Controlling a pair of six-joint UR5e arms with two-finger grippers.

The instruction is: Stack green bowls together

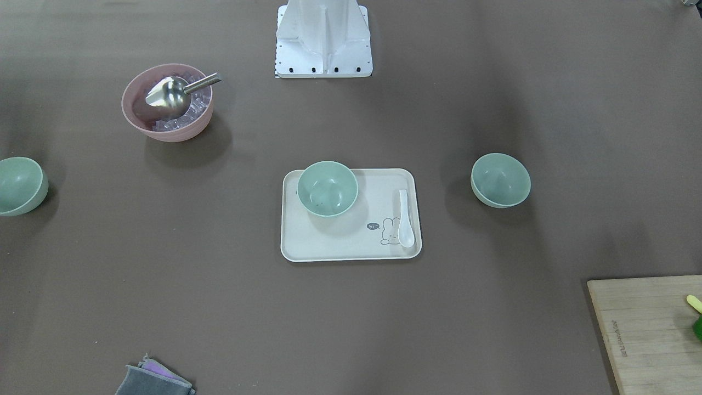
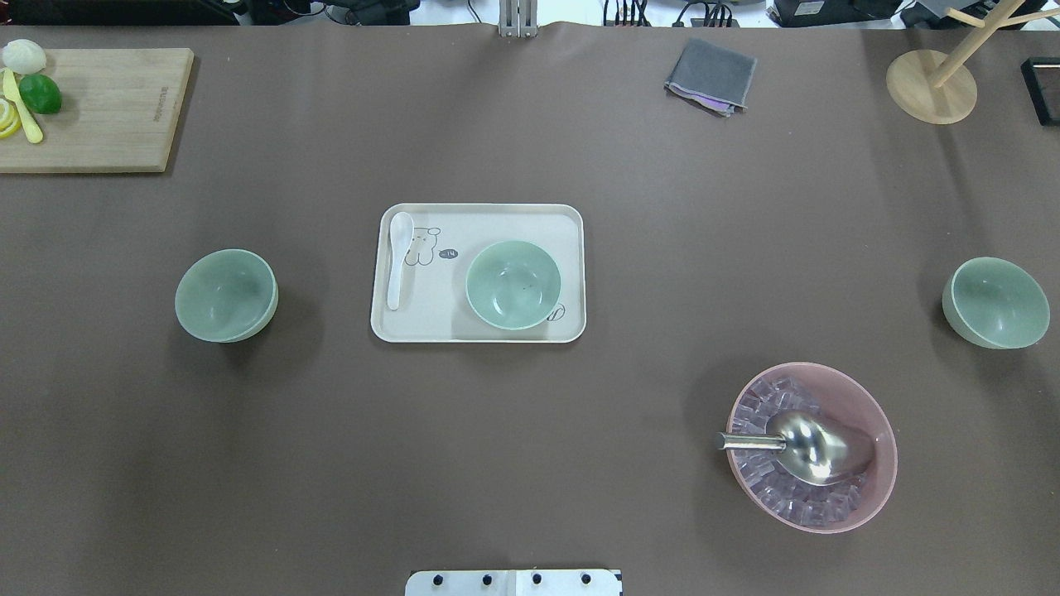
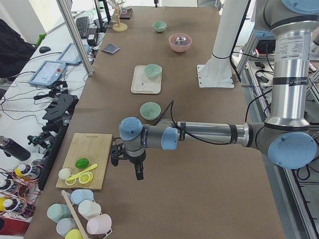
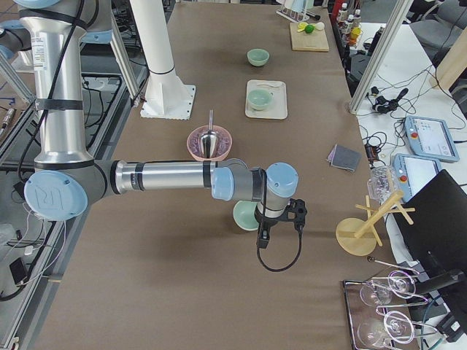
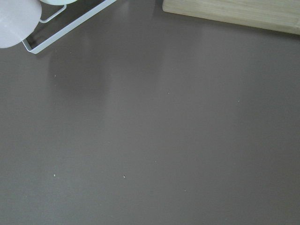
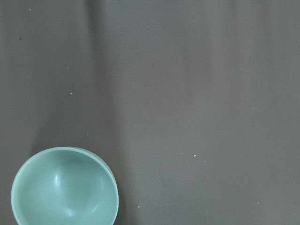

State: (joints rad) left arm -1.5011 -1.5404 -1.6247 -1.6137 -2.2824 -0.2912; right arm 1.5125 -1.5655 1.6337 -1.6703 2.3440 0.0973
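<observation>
Three pale green bowls stand apart. One [image 2: 226,295] is on the table's left, one [image 2: 513,284] stands on the cream tray [image 2: 480,217], and one [image 2: 994,302] is at the far right, also in the right wrist view [image 6: 64,187]. Neither gripper shows in the overhead or front view. In the exterior left view my left gripper [image 3: 134,169] hangs over bare table beside the cutting board, well short of the nearest bowl [image 3: 150,110]. In the exterior right view my right gripper [image 4: 264,235] hangs just beside the right bowl [image 4: 244,216]. Both are open.
A pink bowl [image 2: 811,447] with ice and a metal scoop stands at the near right. A white spoon [image 2: 398,257] lies on the tray. A cutting board [image 2: 91,108] with lime, a grey cloth [image 2: 710,76] and a wooden stand [image 2: 932,83] line the far edge.
</observation>
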